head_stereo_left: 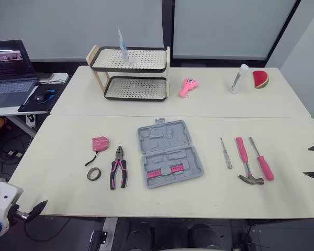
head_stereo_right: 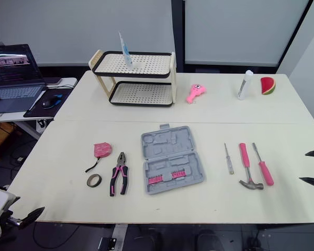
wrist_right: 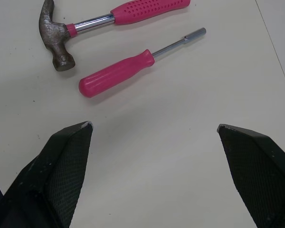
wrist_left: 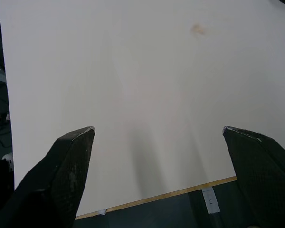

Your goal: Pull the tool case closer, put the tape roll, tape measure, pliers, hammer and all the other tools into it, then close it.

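Opening state of the packing task. The left gripper [wrist_left: 157, 129] is spread wide with nothing between its fingers; bare table [wrist_left: 147, 71] lies ahead of them. The right gripper [wrist_right: 154, 126] is likewise fully parted and empty. Just beyond its fingertips, off towards one finger, lie the pink-handled nut driver [wrist_right: 128, 66] and, past that, the hammer [wrist_right: 109, 19], neither touched. The grey tool case [head_stereo_left: 169, 154] is laid open and flat between the two grippers, well apart from both; it is judged not yet pulled closer. The tools appear sorted to either side so that each arm serves its own group: tape measure [head_stereo_left: 100, 143], tape roll [head_stereo_left: 94, 173] and pliers [head_stereo_left: 118, 168] towards the left fingers, a slim screwdriver [head_stereo_left: 226, 152] towards the right. No brand or lettering can be read.
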Motion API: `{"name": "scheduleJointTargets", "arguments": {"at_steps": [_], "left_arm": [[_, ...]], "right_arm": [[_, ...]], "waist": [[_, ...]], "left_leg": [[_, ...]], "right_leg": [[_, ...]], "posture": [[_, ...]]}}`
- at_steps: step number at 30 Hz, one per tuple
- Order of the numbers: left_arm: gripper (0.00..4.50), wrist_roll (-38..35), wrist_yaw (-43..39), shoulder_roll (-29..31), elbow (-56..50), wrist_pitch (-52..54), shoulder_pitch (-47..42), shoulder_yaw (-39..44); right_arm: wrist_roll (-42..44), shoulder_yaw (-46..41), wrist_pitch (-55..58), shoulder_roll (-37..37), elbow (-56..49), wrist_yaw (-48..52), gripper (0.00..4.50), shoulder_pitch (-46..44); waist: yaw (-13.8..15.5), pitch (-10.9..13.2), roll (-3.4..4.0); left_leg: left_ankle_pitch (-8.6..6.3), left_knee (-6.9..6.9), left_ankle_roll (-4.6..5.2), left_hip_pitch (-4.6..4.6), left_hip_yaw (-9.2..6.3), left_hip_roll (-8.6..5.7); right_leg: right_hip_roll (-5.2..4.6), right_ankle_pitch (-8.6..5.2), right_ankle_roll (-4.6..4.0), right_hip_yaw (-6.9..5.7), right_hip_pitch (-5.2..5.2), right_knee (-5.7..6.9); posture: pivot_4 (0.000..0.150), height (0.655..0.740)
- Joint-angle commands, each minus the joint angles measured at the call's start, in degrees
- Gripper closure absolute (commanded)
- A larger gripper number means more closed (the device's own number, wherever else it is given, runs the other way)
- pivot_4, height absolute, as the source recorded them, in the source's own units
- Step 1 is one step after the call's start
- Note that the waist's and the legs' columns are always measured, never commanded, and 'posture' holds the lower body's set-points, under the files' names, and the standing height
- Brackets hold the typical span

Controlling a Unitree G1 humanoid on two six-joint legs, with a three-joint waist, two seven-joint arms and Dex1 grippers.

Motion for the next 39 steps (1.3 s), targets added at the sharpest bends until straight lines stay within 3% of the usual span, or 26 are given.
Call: {"name": "scheduleJointTargets", "arguments": {"at_steps": [1, 29, 35, 39], "left_arm": [[0.00, -0.3, -1.3, 1.0, 0.7, -1.3, 0.1, 1.3], [0.00, -4.0, -3.2, -0.5, -2.4, -0.4, 1.0, 3.5], [0.00, -4.0, -1.9, -0.6, -4.0, 2.3, 0.3, 3.3], [0.00, -6.3, -0.7, -1.2, -10.7, 7.9, -1.5, 2.2]], "right_arm": [[0.6, -1.3, -0.5, -0.6, -0.1, -0.4, 0.02, 0.4], [1.3, -2.4, 0.6, -0.3, -1.1, -3.7, 0.02, 2.0], [2.0, -3.2, 7.4, 1.3, -5.7, -7.6, 0.02, 1.3], [5.1, -4.5, 14.9, 3.0, -12.9, -9.1, 0.02, 0.7]], "waist": [[0.0, 0.0, 0.00], [0.0, 0.0, 0.00], [0.0, 0.0, 0.00], [0.0, 0.0, 0.00]], "left_leg": [[0.00, 0.00, 0.00, 0.00, 0.00, 0.00], [0.00, 0.00, 0.00, 0.00, 0.00, 0.00], [0.00, 0.00, 0.00, 0.00, 0.00, 0.00], [0.00, 0.01, 0.00, -0.02, -0.02, 0.00]], "right_leg": [[0.00, 0.00, 0.00, 0.00, 0.00, 0.00], [0.00, 0.00, 0.00, 0.00, 0.00, 0.00], [0.01, 0.00, 0.00, 0.00, 0.00, 0.01], [0.00, 0.00, 0.00, -0.01, 0.00, 0.01]], "posture": [[0.150, 0.7290], [0.150, 0.7290], [0.150, 0.7290], [0.150, 0.7290]]}}
